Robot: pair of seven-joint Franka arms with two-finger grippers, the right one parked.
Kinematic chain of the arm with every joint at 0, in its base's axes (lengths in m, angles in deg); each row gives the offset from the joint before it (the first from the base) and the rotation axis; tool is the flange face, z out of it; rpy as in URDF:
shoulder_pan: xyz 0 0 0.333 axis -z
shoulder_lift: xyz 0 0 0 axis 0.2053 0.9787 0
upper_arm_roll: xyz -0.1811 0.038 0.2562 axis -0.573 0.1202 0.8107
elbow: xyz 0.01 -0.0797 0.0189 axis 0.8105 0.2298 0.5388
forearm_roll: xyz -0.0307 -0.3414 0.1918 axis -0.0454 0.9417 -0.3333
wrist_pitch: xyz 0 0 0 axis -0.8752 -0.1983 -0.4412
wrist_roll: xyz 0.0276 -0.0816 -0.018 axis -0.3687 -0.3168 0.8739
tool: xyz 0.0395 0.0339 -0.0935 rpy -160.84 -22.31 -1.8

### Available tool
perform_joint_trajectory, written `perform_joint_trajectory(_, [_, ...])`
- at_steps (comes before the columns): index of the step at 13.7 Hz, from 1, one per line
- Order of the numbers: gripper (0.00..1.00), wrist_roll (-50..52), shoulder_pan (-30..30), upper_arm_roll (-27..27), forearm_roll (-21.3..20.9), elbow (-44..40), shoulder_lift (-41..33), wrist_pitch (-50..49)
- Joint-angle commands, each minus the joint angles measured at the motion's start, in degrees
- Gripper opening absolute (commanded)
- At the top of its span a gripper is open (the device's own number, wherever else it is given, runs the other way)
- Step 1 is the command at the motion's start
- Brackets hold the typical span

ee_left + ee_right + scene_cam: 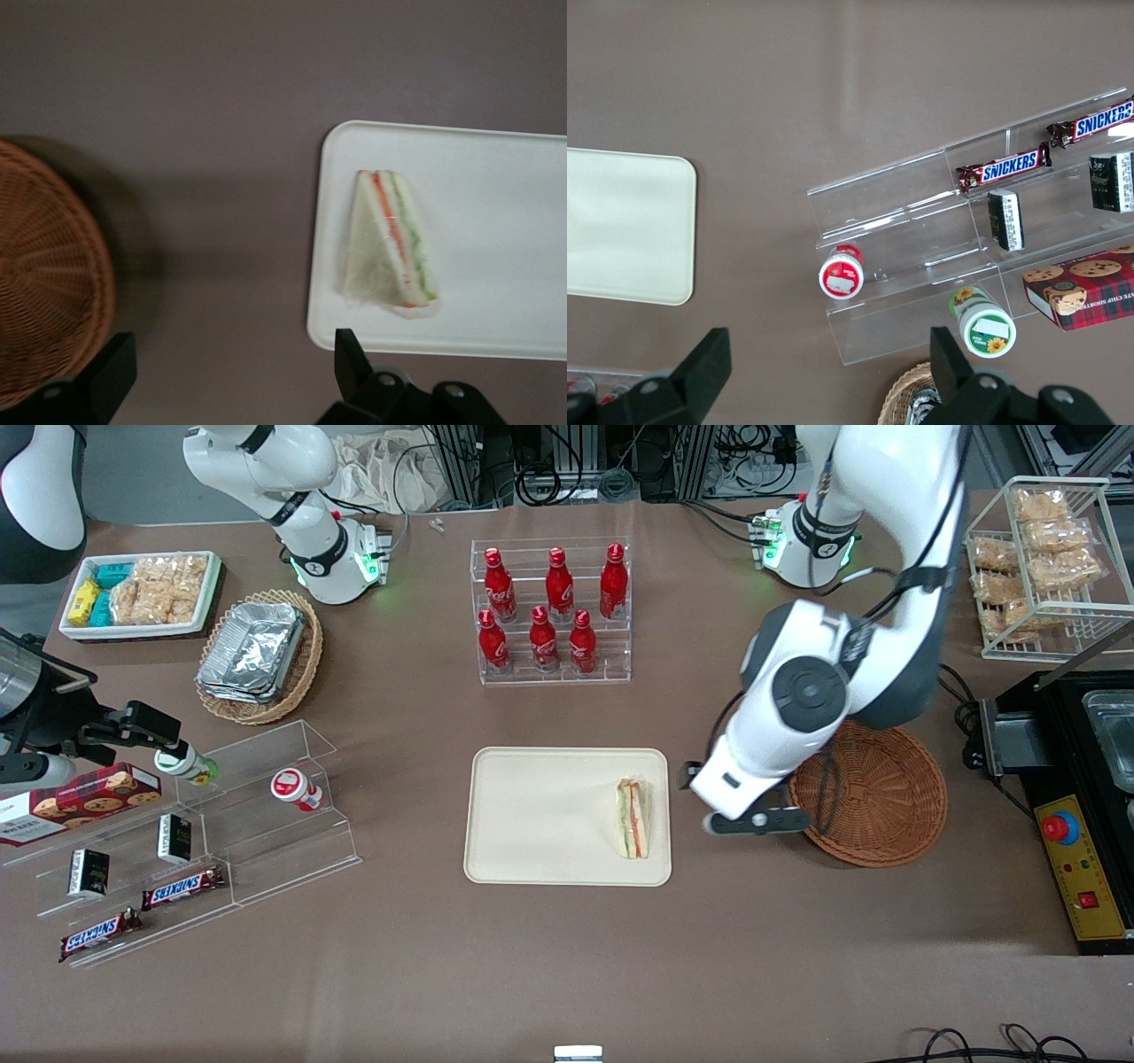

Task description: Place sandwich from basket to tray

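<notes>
One sandwich [633, 818], gripper [740, 821] above table

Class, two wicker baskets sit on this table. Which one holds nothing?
The reddish-brown wicker basket beside the gripper and the beige tray holds nothing. The lighter tan basket, toward the parked arm's end, holds foil trays.

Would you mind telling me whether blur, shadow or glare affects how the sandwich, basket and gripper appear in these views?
Left wrist view: the sandwich on the tray looks soft, the basket casts a dark shadow on the table, and the gripper is open above the table between them. Front view: evenly lit, with glare on the foil trays.
</notes>
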Motion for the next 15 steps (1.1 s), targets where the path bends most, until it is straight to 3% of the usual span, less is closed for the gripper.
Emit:
perform_joint_trajectory(1, [0.99, -0.32, -3.76, -0.56, -1.59, 8.30, -9.42, 0.02])
perform_joint_trajectory(5, [0.99, -3.30, -10.62, -0.48, -1.68, 8.93, -16.11, -6.05])
perform_joint_trajectory(8, [0.99, -4.87, -13.27, -0.57, -5.98, 9.20, -19.28, -9.11])
perform_joint_trajectory(15, [0.99, -16.49, -21.36, -0.57, -4.93, 8.76, -21.31, -12.47])
